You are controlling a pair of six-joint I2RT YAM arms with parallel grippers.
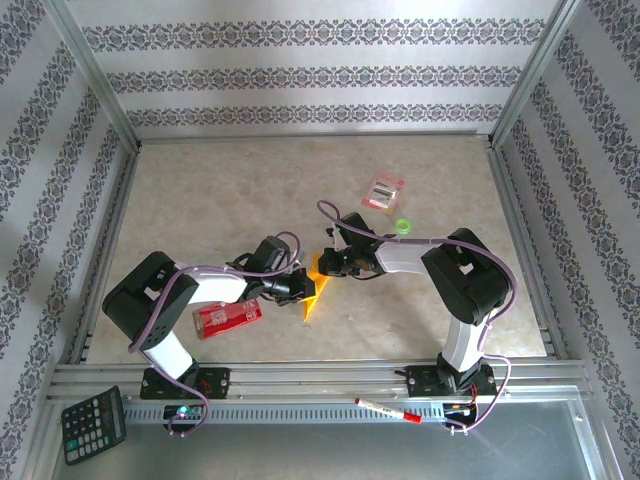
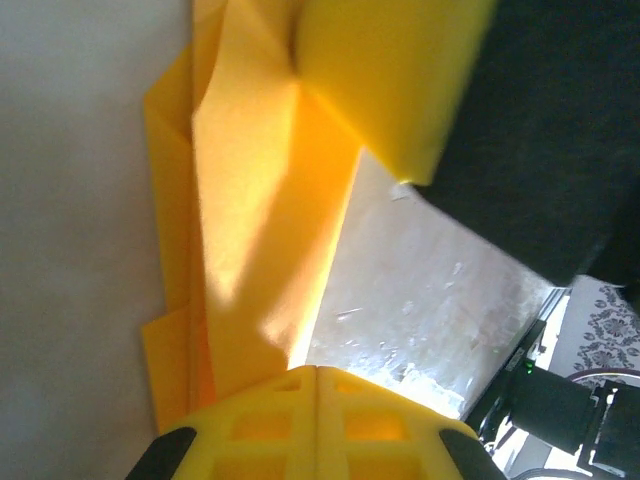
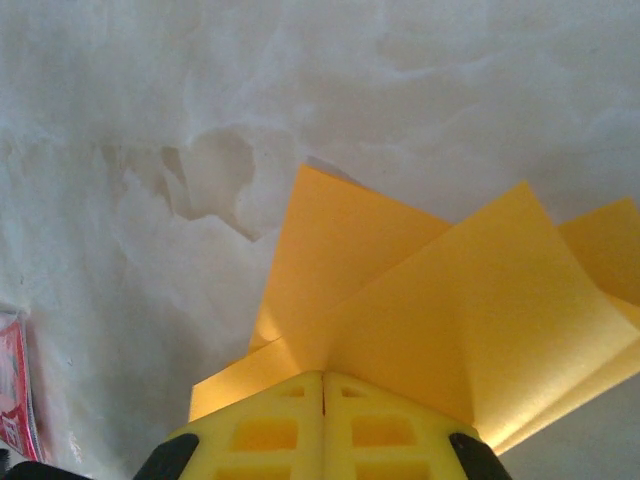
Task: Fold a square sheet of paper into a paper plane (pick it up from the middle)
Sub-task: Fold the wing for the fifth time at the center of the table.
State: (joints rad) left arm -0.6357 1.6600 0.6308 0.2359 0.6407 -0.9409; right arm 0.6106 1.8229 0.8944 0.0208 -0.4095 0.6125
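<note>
Paper (image 1: pixel 312 298) is mid-table, part-folded, w/ both arms meeting over it: left gripper (image 1: pixel 297 287) comes in from the left, right gripper (image 1: pixel 338 262) from the right & a bit farther back. Can't tell if the paper rests on the table or is lifted just off it. In the top view its long axis runs approx near-to-far, tipped slightly & narrowing toward the near edge, so the two grippers bite it from opposite sides, across that axis, not along it. Left wrist cam: fingers (image 2: pixel 250 430) pressed together w/ the folded layers running into the seam, i.e. clamped on the paper; a crease runs away from the grip. The other arm's yellow pad (image 2: pixel 390 70) sits at the far end of the same strip. Right wrist cam: fingers (image 3: pixel 400 440) together on the paper too, flaps fanning out ahead & to the right. Neither arm is nearer, both touch it; left has the nearer part, right the farther. Judgement: next fold prob. turns on the crease btwn the grips, one holding while the other swings a flap over. Red packet (image 1: pixel 228 316) lies left of the paper, apart from it.
</note>
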